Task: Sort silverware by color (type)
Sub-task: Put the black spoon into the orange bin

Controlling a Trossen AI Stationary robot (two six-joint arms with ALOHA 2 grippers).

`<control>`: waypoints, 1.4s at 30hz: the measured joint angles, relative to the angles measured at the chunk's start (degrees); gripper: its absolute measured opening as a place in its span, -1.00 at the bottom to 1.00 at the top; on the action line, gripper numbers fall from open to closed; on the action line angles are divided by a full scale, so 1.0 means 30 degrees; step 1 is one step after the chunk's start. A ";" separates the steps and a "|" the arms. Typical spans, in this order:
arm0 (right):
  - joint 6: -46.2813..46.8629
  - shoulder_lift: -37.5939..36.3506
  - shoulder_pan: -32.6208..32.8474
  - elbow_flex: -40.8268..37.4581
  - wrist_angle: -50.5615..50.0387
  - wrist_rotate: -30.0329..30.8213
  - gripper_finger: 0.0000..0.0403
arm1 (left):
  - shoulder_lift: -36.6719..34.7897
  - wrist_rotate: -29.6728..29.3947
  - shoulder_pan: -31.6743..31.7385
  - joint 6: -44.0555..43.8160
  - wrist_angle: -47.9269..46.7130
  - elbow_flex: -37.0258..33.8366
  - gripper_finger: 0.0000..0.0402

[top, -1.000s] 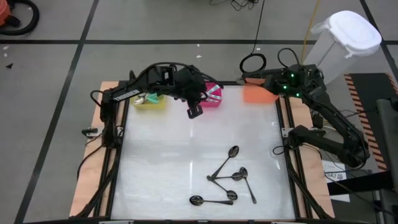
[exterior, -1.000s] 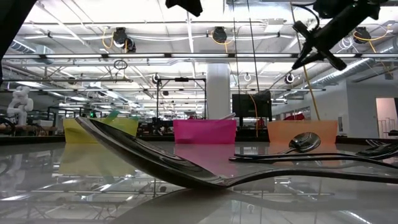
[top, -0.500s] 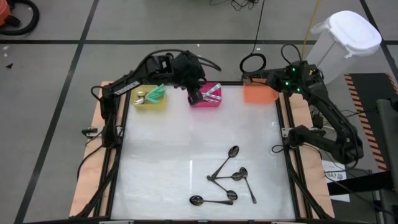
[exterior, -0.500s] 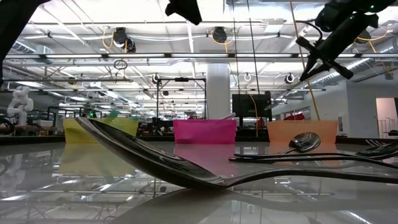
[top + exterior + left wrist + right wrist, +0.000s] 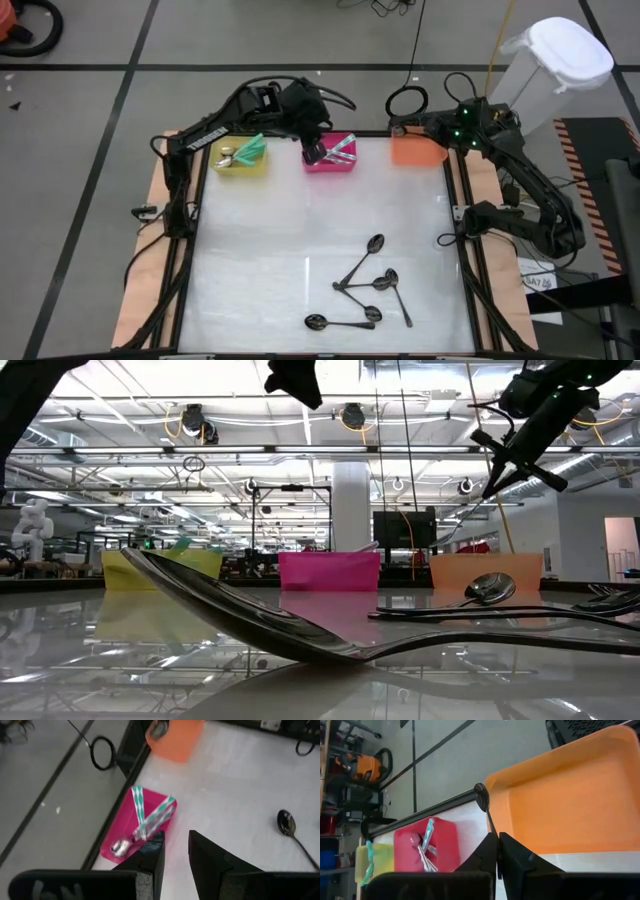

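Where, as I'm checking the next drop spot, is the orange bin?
In the high view the orange bin sits at the far right corner of the table, to the right of the pink bin.

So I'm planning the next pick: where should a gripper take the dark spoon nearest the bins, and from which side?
Probably mid-handle, from straight above. That dark spoon lies flat with its bowl toward the bins, its handle running diagonally to a cluster of other spoons. The middle looks freest, so jaws closing across the handle there should avoid the neighbours.
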 joint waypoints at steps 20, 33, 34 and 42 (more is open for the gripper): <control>-0.0225 0.1774 0.1041 -0.0007 -0.0585 0.2074 -0.97 | 0.0245 0.0232 -0.0842 -0.0274 0.0051 -0.0007 -0.56; 0.0132 0.2854 0.1643 -0.0007 -0.0669 0.3276 -0.75 | 0.0237 0.0232 -0.1943 -0.1171 0.0058 -0.0007 -0.56; 0.0174 0.2945 0.1722 -0.0007 -0.0694 0.3468 -0.73 | 0.0237 0.0232 -0.2029 -0.1214 0.0057 -0.0007 -0.56; 0.0559 0.3535 0.2364 -0.0007 -0.0724 0.4964 -0.50 | 0.0237 0.0232 -0.2434 -0.1300 0.0051 -0.0007 -0.56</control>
